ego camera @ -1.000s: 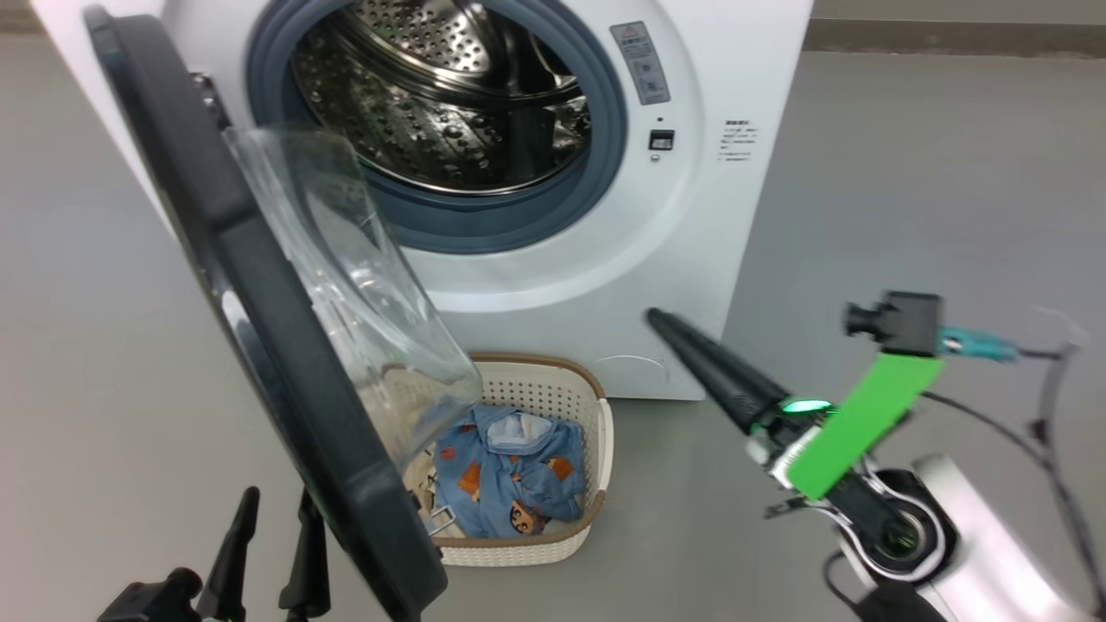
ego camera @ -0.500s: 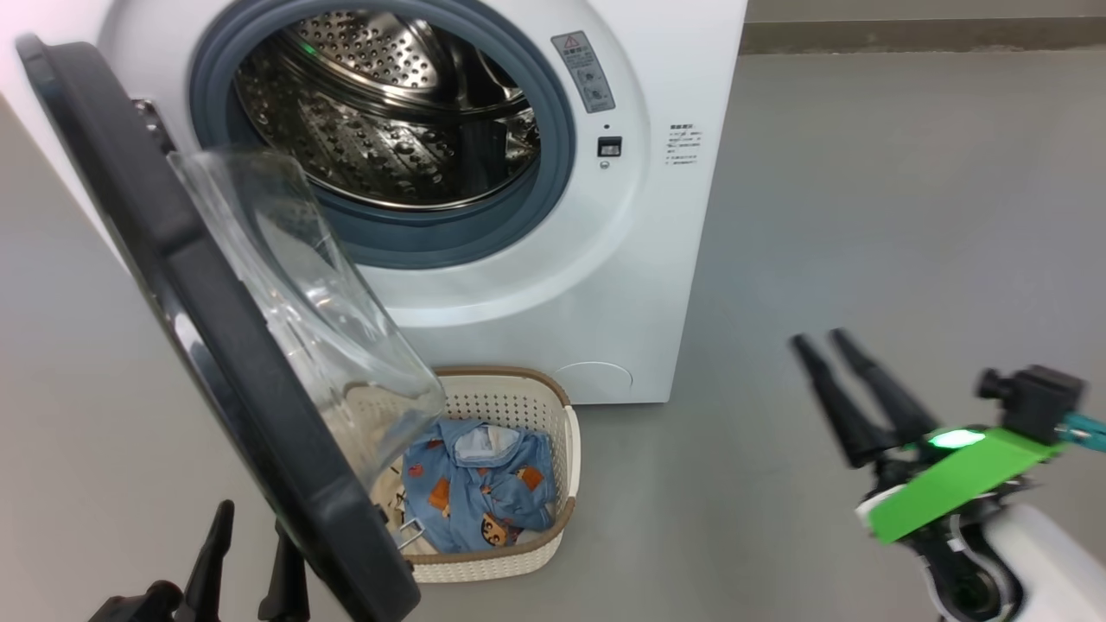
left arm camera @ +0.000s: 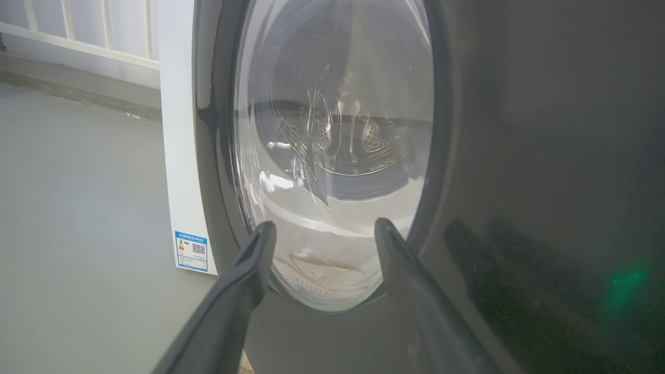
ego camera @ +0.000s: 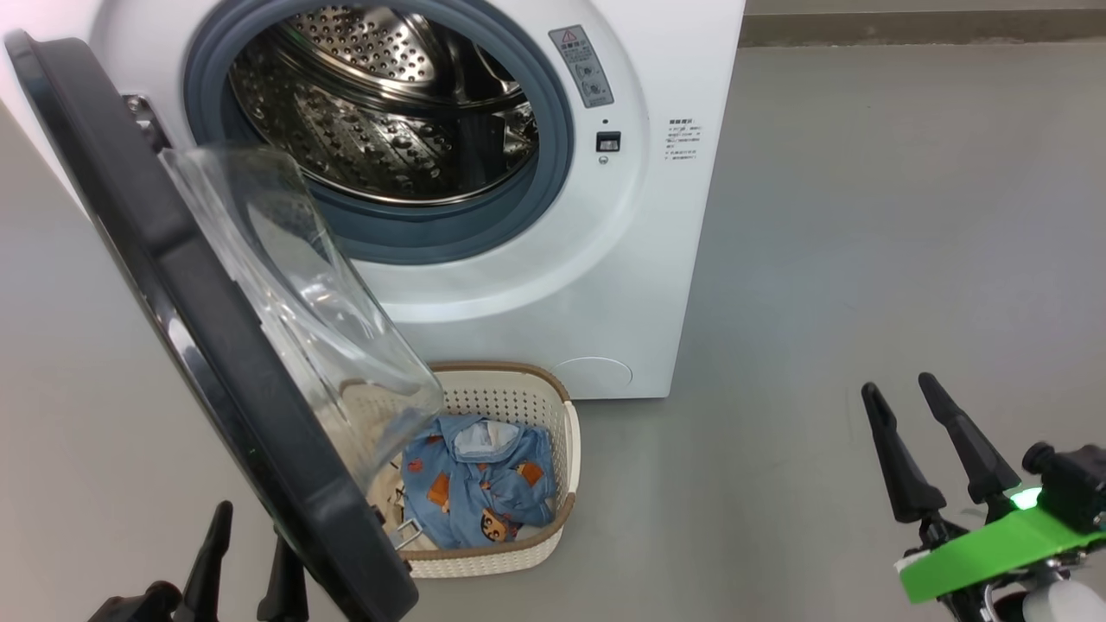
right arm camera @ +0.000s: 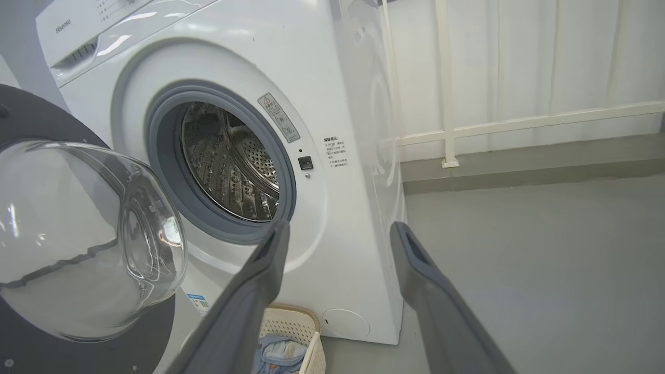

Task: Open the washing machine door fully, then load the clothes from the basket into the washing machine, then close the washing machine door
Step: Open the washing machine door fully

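Facing me: the white washing machine, its steel perforated drum in plain sight inside a grey rubber gasket.
Door: the washing machine door, round and black-rimmed, stands swung out toward me from its hinge on the left. It is nearly edge-on in my head view. Its clear glass bowl bulges to the right and overhangs the basket's left part.
Basket: the cream perforated basket sits on the grey floor just in front of the machine's base, partly hidden behind the door.
Clothes: the light-blue clothes with orange figures lie heaped in the basket. A cream piece with black marks peeks out at their left.
Left gripper: my left gripper is low at the lower left, on the door's outer side. Its fingers are spread and hold nothing. In its wrist view they point at the glossy outer face; I cannot tell whether they touch it.
Right gripper: my right gripper is at the lower right over the floor, well apart from machine and basket, with its fingers spread and empty.
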`<state>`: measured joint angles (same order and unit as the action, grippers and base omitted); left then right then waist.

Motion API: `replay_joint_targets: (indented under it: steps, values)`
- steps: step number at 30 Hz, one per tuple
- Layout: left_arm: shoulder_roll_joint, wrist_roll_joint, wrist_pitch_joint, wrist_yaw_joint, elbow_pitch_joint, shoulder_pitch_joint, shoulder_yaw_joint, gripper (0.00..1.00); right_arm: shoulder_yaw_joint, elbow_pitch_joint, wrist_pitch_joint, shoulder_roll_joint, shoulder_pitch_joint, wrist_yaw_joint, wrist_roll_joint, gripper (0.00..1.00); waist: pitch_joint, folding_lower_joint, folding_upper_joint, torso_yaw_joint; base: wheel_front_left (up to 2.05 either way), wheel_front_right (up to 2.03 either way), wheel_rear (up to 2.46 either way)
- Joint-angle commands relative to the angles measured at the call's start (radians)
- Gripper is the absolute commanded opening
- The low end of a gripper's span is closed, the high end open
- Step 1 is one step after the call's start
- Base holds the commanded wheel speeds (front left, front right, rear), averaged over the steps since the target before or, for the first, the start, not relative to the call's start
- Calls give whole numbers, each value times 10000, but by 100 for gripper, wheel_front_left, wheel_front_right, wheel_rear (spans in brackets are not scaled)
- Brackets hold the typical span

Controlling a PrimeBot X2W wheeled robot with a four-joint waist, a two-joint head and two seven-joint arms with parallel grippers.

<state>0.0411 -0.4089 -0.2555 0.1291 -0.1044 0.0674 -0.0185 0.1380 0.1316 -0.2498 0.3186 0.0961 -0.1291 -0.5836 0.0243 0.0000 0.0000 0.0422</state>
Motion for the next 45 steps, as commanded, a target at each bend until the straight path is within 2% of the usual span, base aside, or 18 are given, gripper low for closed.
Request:
replay_joint_targets:
  steps: [1, 8, 17, 26, 45]
  values:
    - [91, -45, -63, 15, 190, -161, 339, 100, 18, -355, -119, 33, -114, -16, 454, 100, 4, 0, 0, 14, 0, 0, 0]
    - [91, -24, -63, 15, 173, -152, 336, 100, -569, -704, -119, -559, -701, -16, 1859, 100, -24, 0, 0, 71, 0, 0, 0]
    - [91, 17, -63, 15, 161, -71, 371, 100, -1403, -975, -120, -1374, -1519, -16, 2855, 100, -99, 0, 0, 109, 0, 0, 0]
    - [91, 87, -63, 15, 190, 87, 475, 100, -1972, -1074, -120, -1789, -1933, -16, 3159, 100, -180, 0, 0, -56, 0, 0, 0]
    - [91, 126, -63, 15, 192, 109, 495, 100, -2207, -568, -120, -1932, -2023, -16, 3323, 100, -179, 0, 0, -60, 0, 0, 0]
